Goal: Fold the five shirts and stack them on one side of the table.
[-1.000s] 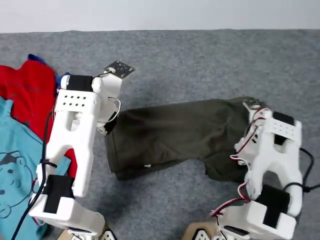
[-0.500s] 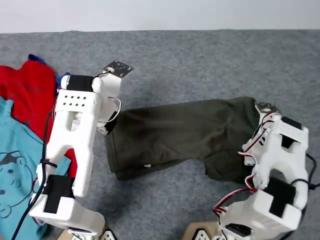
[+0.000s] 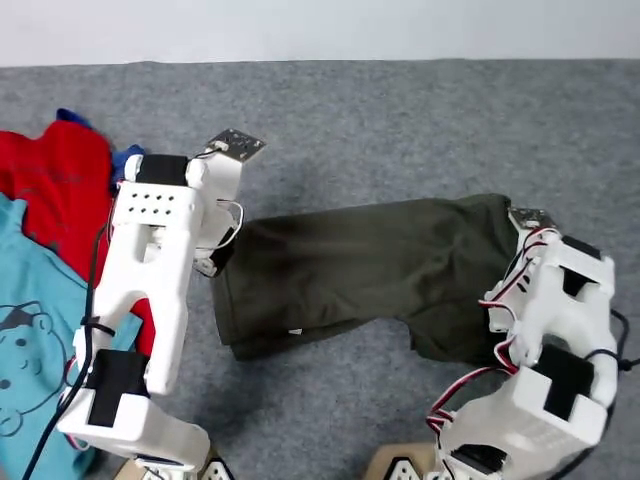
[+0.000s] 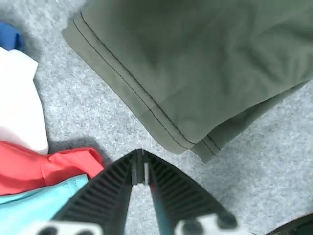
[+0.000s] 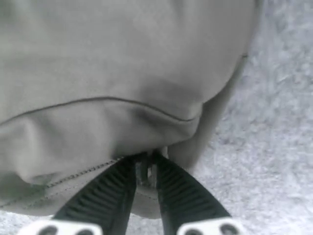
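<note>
Left fingers point(image 4: 105, 193) closed, empty, beside left hem of olive shirt point(image 3: 360, 265). Right fingers point(image 5: 105, 198) closed, pinching its right near edge. Your risk: one-sided pull bunches shirt; thin pinch slips.

Olive shirt point(image 3: 360, 270): matt, smooth woven cloth with stitched double-seam hems. Red shirt point(image 3: 60, 190) and teal shirt point(image 3: 30, 320): matt cloth, the teal one printed. Table point(image 3: 400, 120): grey felt-like covering, rough and fuzzy. Left arm point(image 3: 150, 260) and right arm point(image 3: 560, 310): smooth white plastic shells, faintly glossy, with matt black blocks. Left pincer point(image 4: 139, 169) and right pincer point(image 5: 146, 169): matt black plastic, ribbed.
</note>
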Tool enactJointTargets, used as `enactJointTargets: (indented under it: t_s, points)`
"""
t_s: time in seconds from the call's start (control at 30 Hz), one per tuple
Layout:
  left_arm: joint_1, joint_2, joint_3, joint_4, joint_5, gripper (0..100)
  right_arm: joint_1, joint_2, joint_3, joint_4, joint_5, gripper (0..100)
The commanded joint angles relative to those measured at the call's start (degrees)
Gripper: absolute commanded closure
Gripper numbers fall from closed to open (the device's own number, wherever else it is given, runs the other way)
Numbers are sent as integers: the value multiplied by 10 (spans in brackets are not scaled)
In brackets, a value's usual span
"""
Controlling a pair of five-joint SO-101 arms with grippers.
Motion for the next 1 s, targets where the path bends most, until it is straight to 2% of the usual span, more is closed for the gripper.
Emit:
enactJointTargets:
  t_s: [0.0,0.2,0.33,0.63,0.97]
  points:
    - [-2,-29,-2,15,6,998,5,-54,-23,20,11,991]
    - [-1,-29,-4,15,6,998,7,-163,-23,78,35,991]
    - [-1,-29,-5,15,6,998,35,-204,-21,103,58,991]
    - [0,-29,-6,15,6,998,141,-206,-19,113,132,991]
    - [9,-50,-1,15,6,998,158,-179,-10,111,151,990]
